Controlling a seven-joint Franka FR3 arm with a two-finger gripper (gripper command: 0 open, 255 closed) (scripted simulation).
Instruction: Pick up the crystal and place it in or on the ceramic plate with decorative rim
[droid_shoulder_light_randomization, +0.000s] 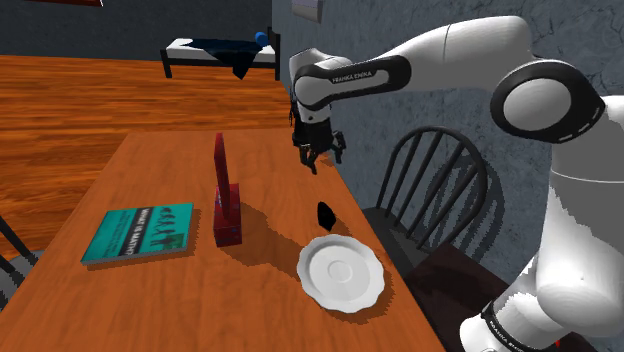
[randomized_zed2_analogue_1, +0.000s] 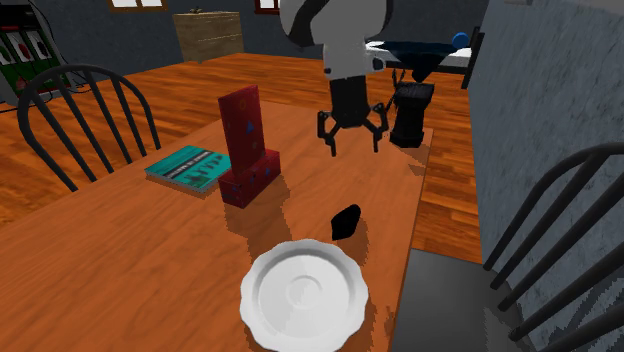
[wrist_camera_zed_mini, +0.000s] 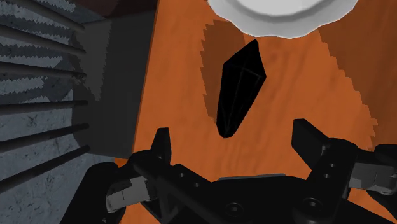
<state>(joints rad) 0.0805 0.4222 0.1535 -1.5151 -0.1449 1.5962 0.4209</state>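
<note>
Above the far right part of the wooden surface (droid_shoulder_light_randomization: 190, 305), the black tool (droid_shoulder_light_randomization: 322, 160) hangs from the white arm (droid_shoulder_light_randomization: 450, 55), pointing down. Its two fingers stand well apart with nothing between them, so it is open and holds nothing. The crystal (droid_shoulder_light_randomization: 326, 213), drawn as a dark, almost black pointed lump, lies on the surface nearer than the tool, between it and the white plate (droid_shoulder_light_randomization: 341, 272). It sits just beside the plate's wavy far rim and not on the plate. From the wrist camera the crystal (wrist_camera_zed_mini: 240, 89) lies lengthwise ahead of the spread fingers (wrist_camera_zed_mini: 161, 143), which do not touch it, and its far tip points at the plate's edge (wrist_camera_zed_mini: 280, 16). The plate itself is bare and rests near the surface's right edge in the shoulder view. To the shoulder view's left of the crystal stands a red box (droid_shoulder_light_randomization: 226, 205) with a tall upright back, and further left a teal book (droid_shoulder_light_randomization: 138, 232) lies flat. A dark spindle-back chair (droid_shoulder_light_randomization: 430, 185) stands beside the right edge of the surface, close to the crystal and plate. A low bed (droid_shoulder_light_randomization: 215, 50) stands far off on the wooden floor.
</note>
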